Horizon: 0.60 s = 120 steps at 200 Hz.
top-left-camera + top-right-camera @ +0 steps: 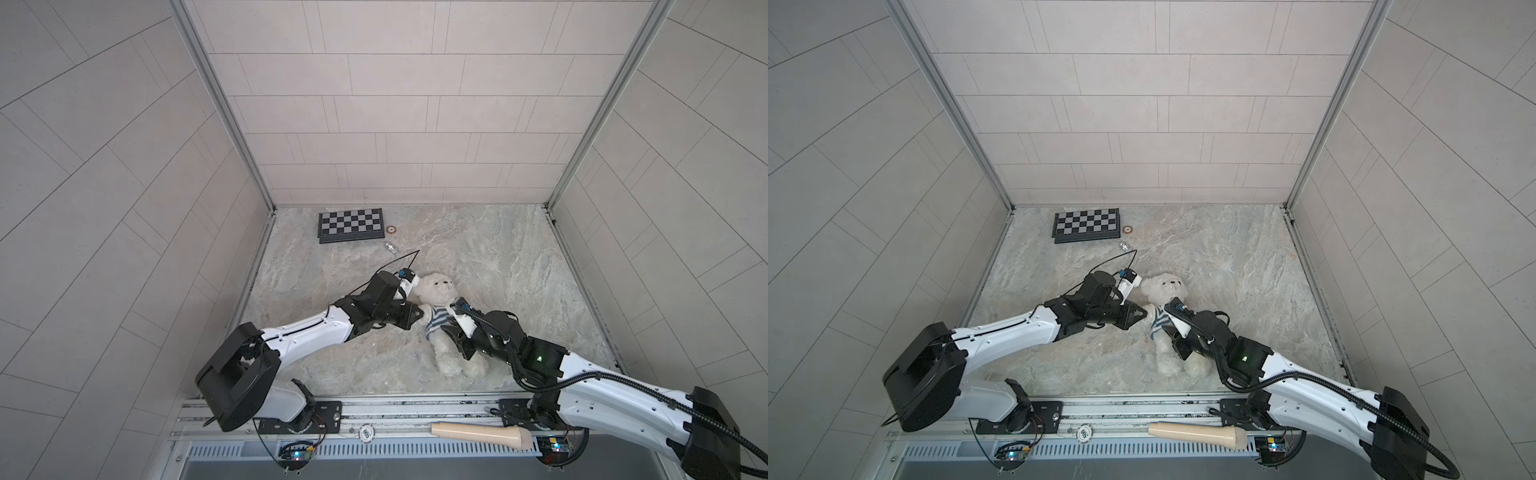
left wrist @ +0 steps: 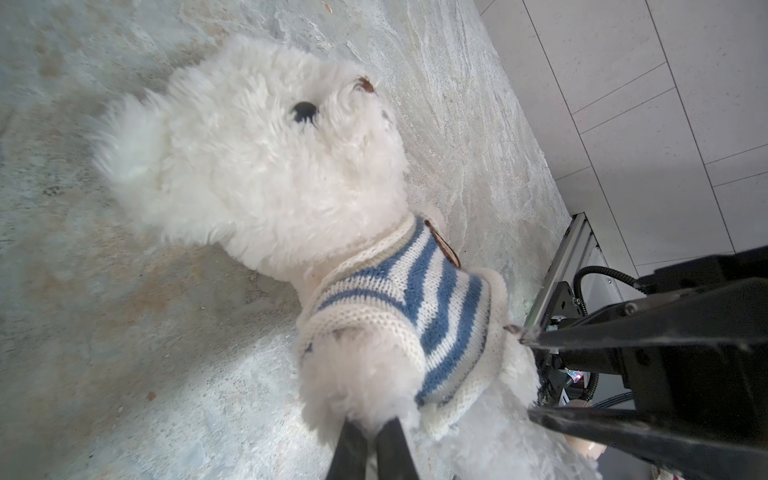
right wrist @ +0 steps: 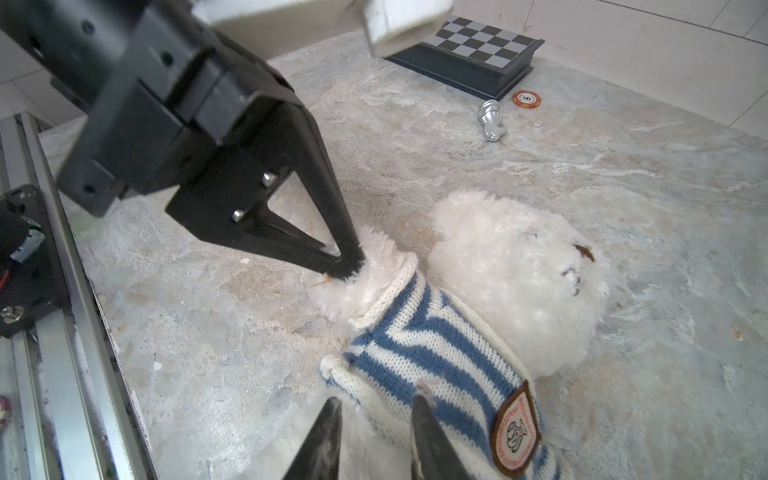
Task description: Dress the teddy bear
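One teddy bear [image 1: 436, 291] lies on the table [image 1: 519, 257], on its back with its head toward the back wall, between the two arms. It wears one blue-and-white striped sweater [image 3: 415, 345] with one badge [image 3: 515, 432] sewn on.

Left pincer [image 3: 349, 266]: jaws pressed together on the fur of one paw, which sticks out of a sleeve.

Right pincer [image 3: 376, 405]: jaws parted narrowly at the sweater's lower hem, gripping nothing.

Near the back wall, well apart from the bear:
- one chessboard [image 1: 351, 224]
- one poker chip [image 1: 391, 228], just beside the board
- one silver chess piece [image 1: 390, 247], lying down

One beige rod [image 1: 482, 434] lies on the front rail.
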Tool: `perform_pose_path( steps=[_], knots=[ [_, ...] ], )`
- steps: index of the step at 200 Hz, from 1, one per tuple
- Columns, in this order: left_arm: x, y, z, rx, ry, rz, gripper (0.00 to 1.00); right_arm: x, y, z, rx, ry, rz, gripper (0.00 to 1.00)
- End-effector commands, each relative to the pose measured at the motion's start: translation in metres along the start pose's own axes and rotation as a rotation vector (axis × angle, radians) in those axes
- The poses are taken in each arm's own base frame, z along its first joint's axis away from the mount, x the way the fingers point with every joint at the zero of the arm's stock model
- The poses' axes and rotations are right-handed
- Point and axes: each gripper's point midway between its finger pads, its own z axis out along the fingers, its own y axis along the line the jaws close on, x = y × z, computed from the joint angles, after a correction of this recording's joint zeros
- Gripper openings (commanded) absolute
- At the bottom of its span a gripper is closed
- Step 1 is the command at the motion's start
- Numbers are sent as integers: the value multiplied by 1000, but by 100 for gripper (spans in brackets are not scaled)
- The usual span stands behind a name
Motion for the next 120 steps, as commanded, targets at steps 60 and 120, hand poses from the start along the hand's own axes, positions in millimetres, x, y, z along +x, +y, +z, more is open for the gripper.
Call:
perform_pose_path(
  steps=[60,120],
  knots=[
    [-14,-7,-7,17,-38,35,0,-20,-11,-16,69,-4,-42,58],
    [-16,-9,-7,24,-46,31,0,-11,-3,14,23,34,-22,48]
  ],
)
